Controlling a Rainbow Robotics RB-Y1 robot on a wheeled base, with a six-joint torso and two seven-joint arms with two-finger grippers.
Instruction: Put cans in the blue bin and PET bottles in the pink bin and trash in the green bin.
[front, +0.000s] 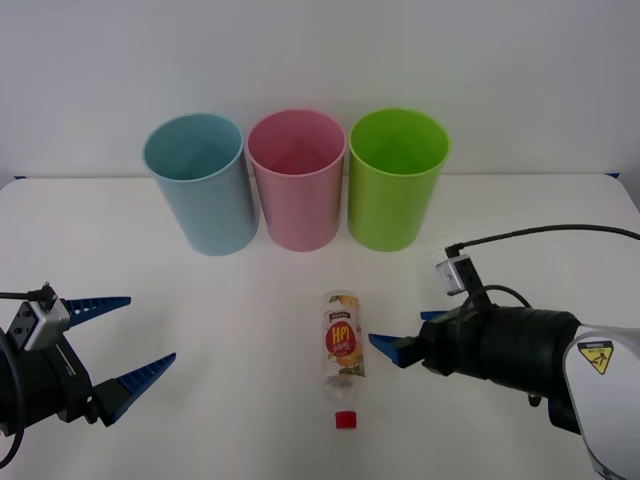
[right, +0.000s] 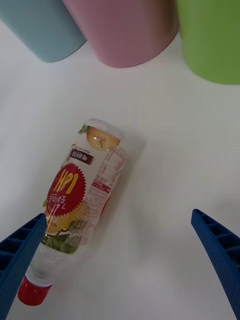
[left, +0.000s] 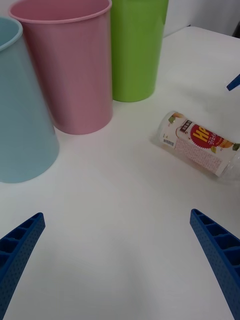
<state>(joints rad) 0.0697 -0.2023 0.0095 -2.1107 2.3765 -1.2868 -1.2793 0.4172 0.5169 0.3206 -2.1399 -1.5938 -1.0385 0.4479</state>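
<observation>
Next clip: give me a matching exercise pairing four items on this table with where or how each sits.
Things:
1. blue bin
2. pink bin
3. green bin
4. PET bottle

Places or states:
A. upright, middle of the row
B. lying on its side on the table, red cap toward the robot
C. upright, at the robot's right end of the row
D. upright, at the robot's left end of the row

Pairs: 1-D, 2-A, 3-C, 4-B
</observation>
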